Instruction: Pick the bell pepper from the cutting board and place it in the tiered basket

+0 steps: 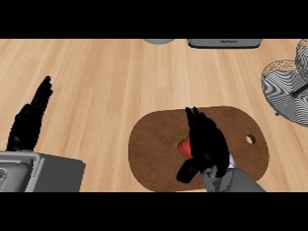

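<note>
Bell pepper (181, 147) lies on the cutting board (157, 135), touching or just at 9 o'clock of the right hand (207, 140); that hand is spread, fingers straight toward 12, nothing gripped, probably placed to close sideways on it; tiered basket (295, 92) stands at 2 o'clock of the board; left hand (30, 122) rests open at 9 o'clock, out of the way.

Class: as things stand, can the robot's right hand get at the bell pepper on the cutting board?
Probably yes: the right hand hangs over the cutting board right beside the bell pepper, nothing between them.
</note>
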Controlling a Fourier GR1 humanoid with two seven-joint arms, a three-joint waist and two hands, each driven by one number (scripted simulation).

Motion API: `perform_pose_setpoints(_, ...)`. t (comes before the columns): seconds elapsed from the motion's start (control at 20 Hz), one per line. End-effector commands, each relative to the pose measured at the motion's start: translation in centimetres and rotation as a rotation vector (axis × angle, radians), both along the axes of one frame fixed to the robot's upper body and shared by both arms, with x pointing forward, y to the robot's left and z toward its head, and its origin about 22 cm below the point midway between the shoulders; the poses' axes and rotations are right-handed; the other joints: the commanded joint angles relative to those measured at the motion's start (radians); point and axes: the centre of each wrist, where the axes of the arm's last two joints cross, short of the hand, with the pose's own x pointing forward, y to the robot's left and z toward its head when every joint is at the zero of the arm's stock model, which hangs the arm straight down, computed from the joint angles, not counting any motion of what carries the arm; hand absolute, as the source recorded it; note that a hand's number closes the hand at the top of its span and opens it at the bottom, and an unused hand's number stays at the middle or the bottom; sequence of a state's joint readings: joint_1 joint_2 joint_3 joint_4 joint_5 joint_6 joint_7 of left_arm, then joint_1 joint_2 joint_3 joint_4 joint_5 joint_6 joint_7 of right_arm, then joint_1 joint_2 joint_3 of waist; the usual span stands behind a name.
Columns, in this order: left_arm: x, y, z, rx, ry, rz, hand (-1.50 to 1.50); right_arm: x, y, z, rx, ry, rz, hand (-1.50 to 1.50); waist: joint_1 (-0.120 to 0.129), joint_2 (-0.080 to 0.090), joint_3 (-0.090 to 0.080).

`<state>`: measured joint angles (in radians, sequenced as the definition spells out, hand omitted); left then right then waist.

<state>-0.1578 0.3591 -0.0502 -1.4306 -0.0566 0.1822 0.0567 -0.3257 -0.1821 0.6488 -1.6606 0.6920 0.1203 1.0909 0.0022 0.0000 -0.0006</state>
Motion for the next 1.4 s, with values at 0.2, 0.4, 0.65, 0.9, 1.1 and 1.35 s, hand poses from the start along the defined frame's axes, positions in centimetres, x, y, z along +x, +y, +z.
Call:
perform_pose_setpoints(0.2, -0.6, 0.5, 0.6, 0.005, -0.006, 0.011, 0.0, 0.9, 0.7, -3.5, -0.037, 0.189, -0.005, 1.5, 0.005, 0.001, 0.001)
perform_pose_setpoints(0.4, 1.1, 1.0, 2.6, 0.016, -0.008, 0.01, 0.0, -0.1, 2.5, -1.0, -0.196, 0.086, 0.151, 1.5, 0.0, -0.002, 0.0)
perform_pose_setpoints(0.65, 1.1, -0.9, 0.0, -0.004, 0.006, -0.001, 0.0, 1.3, 2.8, -1.5, -0.037, 0.083, 0.087, 1.5, -0.002, 0.001, 0.0)
perform_pose_setpoints(0.9, 1.1, 1.5, 1.2, 0.01, 0.005, -0.002, 0.0, -0.5, 3.6, -0.9, 0.056, 0.005, 0.045, 1.5, -0.002, 0.0, 0.001)
perform_pose_setpoints(1.1, -0.1, -0.8, -1.5, 0.012, -0.005, -0.009, 0.0, 1.6, 2.6, 3.2, 0.121, -0.107, -0.12, 1.5, 0.004, 0.002, 0.0)
perform_pose_setpoints(1.35, 0.7, -0.9, 0.8, 0.005, -0.036, -0.043, 0.0, 9.0, -2.0, 4.3, 0.129, -0.197, -0.579, 1.5, 0.041, 0.027, -0.001)
